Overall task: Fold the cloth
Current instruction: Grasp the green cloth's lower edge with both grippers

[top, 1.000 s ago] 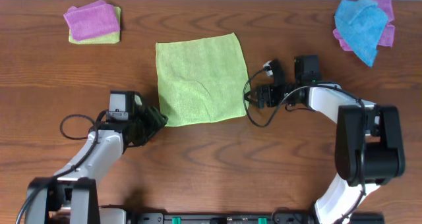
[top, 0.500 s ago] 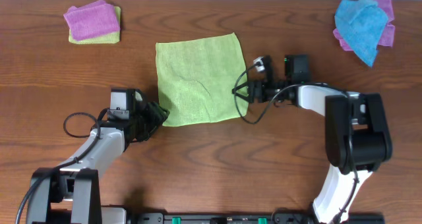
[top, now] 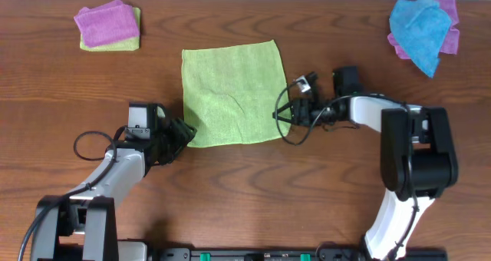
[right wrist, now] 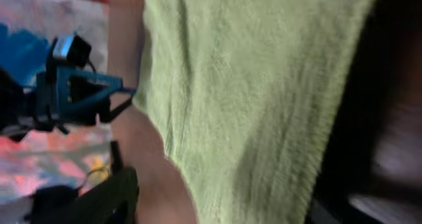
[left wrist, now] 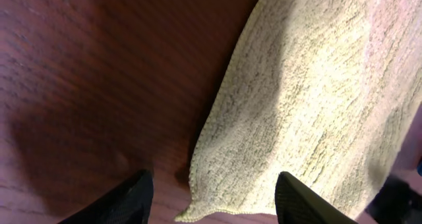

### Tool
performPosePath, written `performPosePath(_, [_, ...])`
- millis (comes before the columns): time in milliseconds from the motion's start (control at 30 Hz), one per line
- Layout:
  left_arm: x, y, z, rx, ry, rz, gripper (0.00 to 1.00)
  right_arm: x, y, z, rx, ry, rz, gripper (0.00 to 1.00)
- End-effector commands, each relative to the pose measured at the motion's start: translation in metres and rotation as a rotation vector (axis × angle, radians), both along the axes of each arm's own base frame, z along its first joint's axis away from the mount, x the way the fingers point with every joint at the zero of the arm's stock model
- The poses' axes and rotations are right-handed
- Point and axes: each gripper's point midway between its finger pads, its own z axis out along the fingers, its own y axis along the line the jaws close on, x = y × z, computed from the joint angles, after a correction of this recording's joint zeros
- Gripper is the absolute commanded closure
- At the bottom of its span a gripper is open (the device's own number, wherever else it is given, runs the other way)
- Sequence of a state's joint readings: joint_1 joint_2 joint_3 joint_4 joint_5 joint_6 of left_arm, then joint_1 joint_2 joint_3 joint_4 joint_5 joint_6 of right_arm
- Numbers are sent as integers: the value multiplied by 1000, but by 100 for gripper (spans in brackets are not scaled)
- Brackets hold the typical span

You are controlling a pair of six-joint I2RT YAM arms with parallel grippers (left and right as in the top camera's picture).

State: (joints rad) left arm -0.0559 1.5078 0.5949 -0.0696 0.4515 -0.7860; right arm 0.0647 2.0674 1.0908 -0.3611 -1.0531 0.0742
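Overhead, the cloth [top: 232, 92] lies flat on the table [top: 253, 184], with the left claw [top: 182, 132] at its 7 o'clock corner and the right claw [top: 281, 113] at its 4 o'clock edge. Left wrist: jaws wide, astride that corner. Right wrist, blurred: jaws wide over the cloth's edge.

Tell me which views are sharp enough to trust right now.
Overhead: sharp, evenly lit, the cloth plain to see. Left wrist: cloth weave crisp, a dark shadow on the table near the corner. Right wrist: blurred throughout, right side lost in darkness.
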Motion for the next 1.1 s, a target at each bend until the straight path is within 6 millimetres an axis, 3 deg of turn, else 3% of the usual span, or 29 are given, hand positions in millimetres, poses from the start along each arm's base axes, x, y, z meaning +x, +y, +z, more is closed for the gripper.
performPosePath(0, [3,6,-4,29,-5,18,39,-2,-14,-15,-62,6,11,29])
performPosePath(367, [10,9,-1,44,-37,28,38,-12,-9,-13,-67,10,64,31])
performPosePath(467, [10,12,-2,62,-37,37,38,-13,-3,-13,-66,2,79,43])
performPosePath(600, [10,14,-3,72,-37,43,40,-16,4,-13,-68,-7,101,66])
performPosePath(767, [10,12,-3,71,-35,37,41,-16,6,-14,-74,-10,106,64])
performPosePath(833, [9,8,-3,70,-35,25,41,-16,6,-14,-74,-10,105,70])
performPosePath(1067, [5,-6,-3,77,-39,-18,44,-15,6,-14,-75,-13,105,78])
